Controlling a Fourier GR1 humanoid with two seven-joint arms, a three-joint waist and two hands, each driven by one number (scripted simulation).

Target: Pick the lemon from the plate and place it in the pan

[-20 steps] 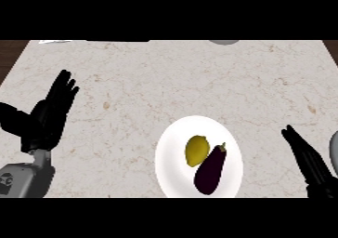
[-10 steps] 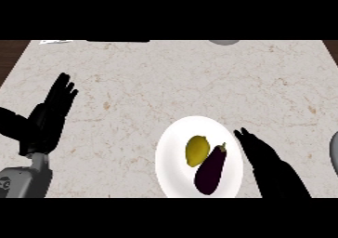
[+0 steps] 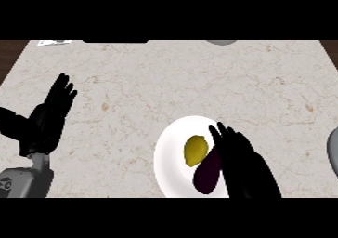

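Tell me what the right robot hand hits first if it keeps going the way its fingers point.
Probably nothing on the plate: the right robot hand points up and slightly left, its fingertips already beyond the eggplant and right of the lemon. Ahead lies the plate rim, then bare counter. Height is unclear.

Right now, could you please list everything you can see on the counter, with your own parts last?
counter: one, beige marbled, fills the view
plate: one, white, lower middle of the counter
lemon: one, yellow, on the plate
eggplant: one, dark purple, on the plate right of the lemon, partly under the right hand
pan: one, grey, cut off at the right edge
grey thing: one, cut off at the far edge, cannot tell what
left hand: black, open, fingers up, resting at the left
right hand: black, open, fingers straight over the plate's right side
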